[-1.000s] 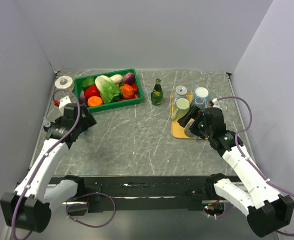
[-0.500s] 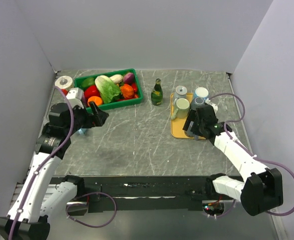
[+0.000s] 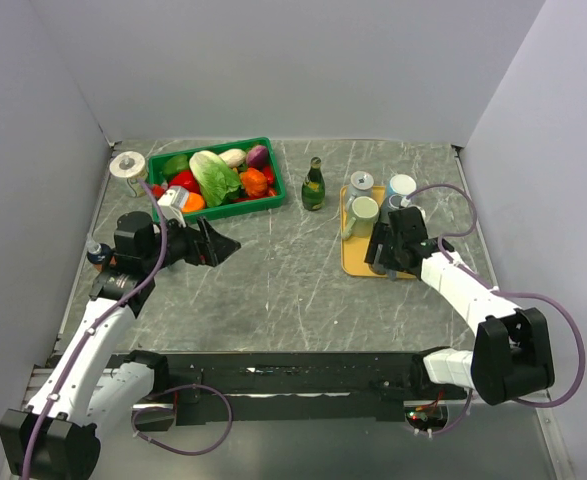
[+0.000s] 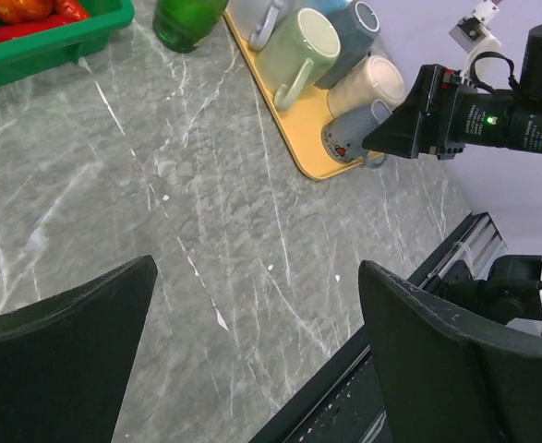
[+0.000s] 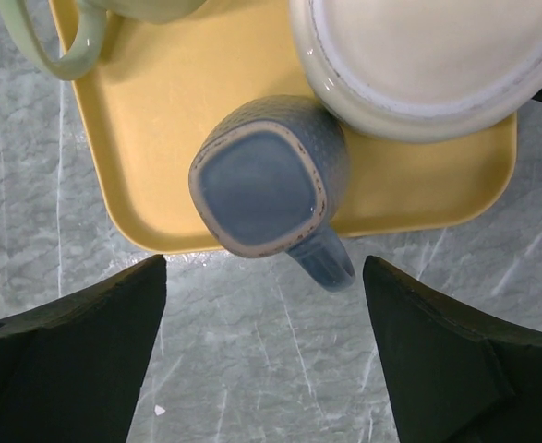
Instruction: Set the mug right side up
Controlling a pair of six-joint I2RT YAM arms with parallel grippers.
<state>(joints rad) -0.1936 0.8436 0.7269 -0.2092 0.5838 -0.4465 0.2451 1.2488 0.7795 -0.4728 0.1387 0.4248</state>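
A blue-grey mug (image 5: 261, 175) stands upside down at the front corner of the yellow tray (image 5: 160, 138), base up, handle (image 5: 321, 258) pointing off the tray's edge. My right gripper (image 5: 264, 263) is open and empty, hovering just above and in front of it, jaws either side of the handle. In the top view this gripper (image 3: 391, 245) covers the mug. The left wrist view shows the mug (image 4: 354, 129) beside the right gripper (image 4: 418, 129). My left gripper (image 3: 218, 245) is open and empty above the table's left middle.
The tray (image 3: 353, 262) also holds a pale green mug (image 3: 363, 212), a cream mug (image 5: 427, 55) touching the blue-grey one, and other mugs (image 3: 401, 186). A green bottle (image 3: 313, 185), a green crate of vegetables (image 3: 218, 178) and a tape roll (image 3: 127, 166) stand at the back.
My left arm has swung its gripper right, toward the table's middle. My right gripper has shifted slightly over the tray's front corner. The mugs have not moved.
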